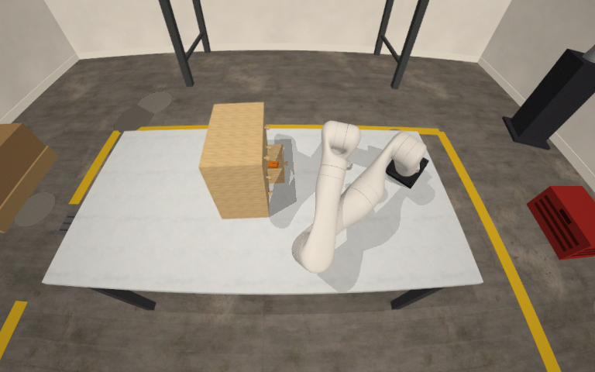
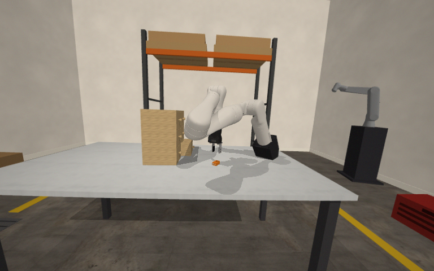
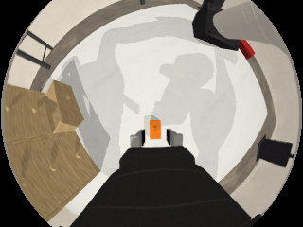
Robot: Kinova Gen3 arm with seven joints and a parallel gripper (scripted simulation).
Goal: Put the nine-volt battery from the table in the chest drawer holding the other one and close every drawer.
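Note:
The wooden chest (image 1: 235, 160) stands on the white table, its front facing the arm. One lower drawer (image 2: 186, 148) is pulled out a short way, and an orange nine-volt battery (image 1: 273, 163) lies inside it. A second orange nine-volt battery (image 2: 215, 162) lies on the table to the right of the chest. My gripper (image 2: 217, 148) points down, a little above this battery, open and empty. In the wrist view the battery (image 3: 154, 129) shows between my two fingertips. In the top view the arm hides the gripper and the table battery.
The arm's black base (image 1: 407, 170) is at the table's back right. The other drawers (image 2: 181, 127) look pushed in, with small knobs. A shelf rack (image 2: 208, 57) stands behind the table. A red crate (image 1: 563, 219) and a second robot on a black pedestal (image 2: 363, 153) stand off the table.

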